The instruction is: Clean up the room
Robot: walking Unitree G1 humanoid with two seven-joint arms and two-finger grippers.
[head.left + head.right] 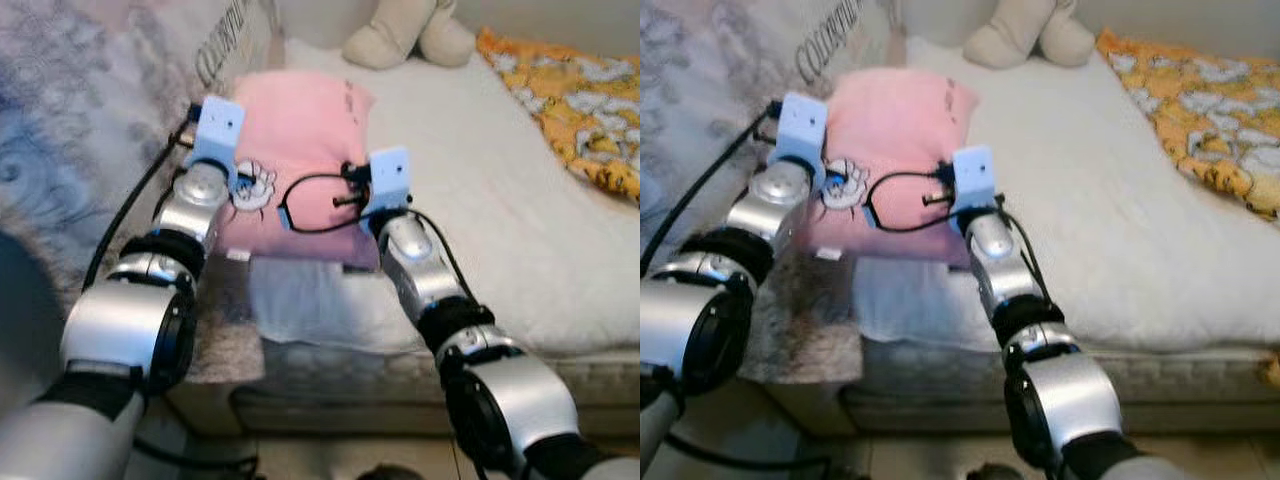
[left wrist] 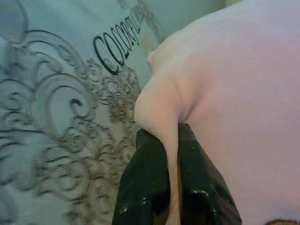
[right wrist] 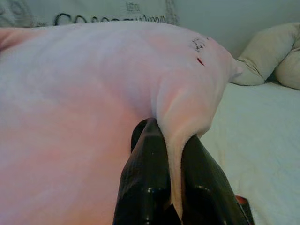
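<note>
Both jaws are clenched on folds of the pink pillow (image 1: 300,140): our left gripper (image 2: 174,187) pinches its edge beside the grey patterned blanket (image 1: 70,130), our right gripper (image 3: 174,187) a corner nearer the white mattress (image 1: 480,200). We judge the tidying barely started, the pillow not yet settled at the near edge. Farther off, the stuffed toy (image 1: 410,30) and orange quilt (image 1: 570,100) await us.

— Where do the head's two eyes look from?
— Above, facing forward and down; both share the soft pink fabric pillow (image 1: 300,140) on the white-sheeted bed (image 1: 520,230).
— The wrists?
— Pressed close against that pillow.
</note>
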